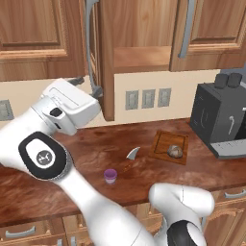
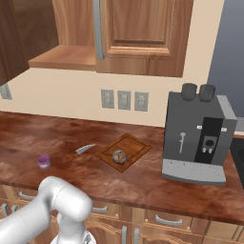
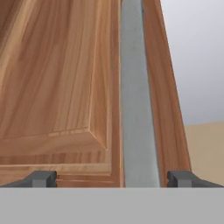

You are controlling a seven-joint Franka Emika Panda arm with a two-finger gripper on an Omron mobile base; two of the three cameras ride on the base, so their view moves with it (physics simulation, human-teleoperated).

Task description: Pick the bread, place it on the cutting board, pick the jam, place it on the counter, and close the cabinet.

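Note:
The bread [image 1: 175, 151] [image 2: 119, 155] lies on the cutting board [image 1: 161, 144] [image 2: 136, 145]. The jam [image 1: 110, 176] [image 2: 44, 162] stands upright on the counter [image 1: 96, 144] [image 2: 143, 181], left of the board. One cabinet [image 1: 108, 62] door stands open, edge-on in the left base view, with the bare shelf [image 1: 141, 57] [image 2: 66, 57] behind it. My gripper [image 1: 96, 90] [image 3: 113, 179] is open at the door's lower end. In the hand view the door's grey bar handle [image 3: 138, 109] runs up between the fingertips [image 3: 43, 178], closer to the right one. Nothing is held.
A curved grey-bladed knife [image 1: 133, 153] [image 2: 83, 150] lies between the jar and the board. A dark coffee machine [image 1: 221, 115] [image 2: 198, 138] stands at the counter's right end. Wall sockets [image 1: 148, 98] [image 2: 124, 100] sit below the cabinets. Drawers [image 2: 162, 219] run under the worktop.

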